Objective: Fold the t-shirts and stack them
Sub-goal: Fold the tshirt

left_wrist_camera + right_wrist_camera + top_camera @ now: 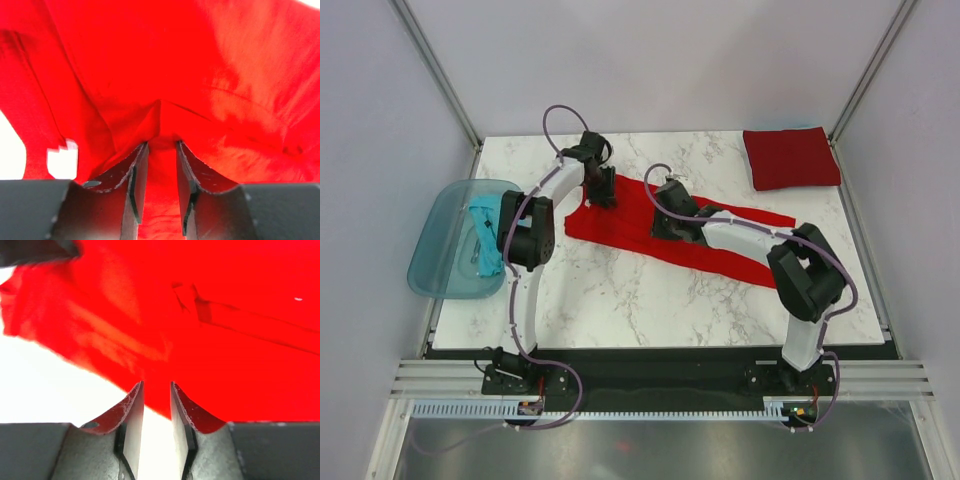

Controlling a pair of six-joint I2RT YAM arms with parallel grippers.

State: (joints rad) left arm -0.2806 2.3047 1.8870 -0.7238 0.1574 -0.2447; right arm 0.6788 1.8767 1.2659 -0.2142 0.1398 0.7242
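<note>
Your left claw stands narrow on the red tee. A raised ridge of the smooth, softly creased cloth runs into the gap between its dark, rough-edged fingers, which are part open over that tee near the far left edge. Your right claw is narrow too, its tips at the tee's edge, with white showing lower down in the gap. You cannot tell from these views whether it pinches any cloth. The red tee lies as a long, slanted band across the middle of the white, grey-veined marble surface. The crimson tee is a flat folded square at the far right corner, well apart from it. The teal tee is crumpled inside the translucent blue tub, round-cornered, at the surface's left edge.
</note>
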